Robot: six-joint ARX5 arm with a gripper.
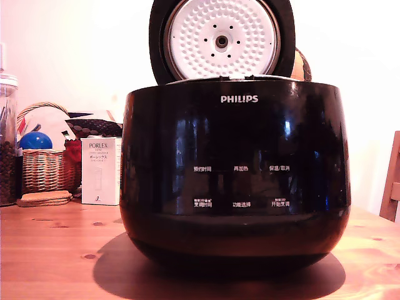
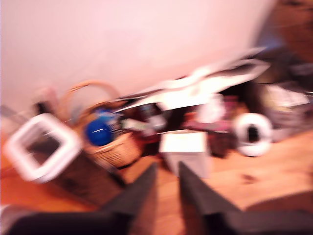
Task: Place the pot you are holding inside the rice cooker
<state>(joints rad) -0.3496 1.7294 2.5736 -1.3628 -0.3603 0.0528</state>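
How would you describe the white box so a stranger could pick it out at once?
Start at the big black rice cooker on the wooden table. On the exterior view's left stands an upright white box, beside a wicker basket. Only it reads PORLEX.

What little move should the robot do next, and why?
Probably just back the tool away: it grips nothing, no pot shows in either view, and the rice cooker stands with its lid open. Whether the pot is inside is hidden.

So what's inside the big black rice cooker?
You can't see in from the front. The rice cooker has its lid up, showing the white dimpled plate, but its tall black wall hides the inside. Whether the pot is in there can't be told.
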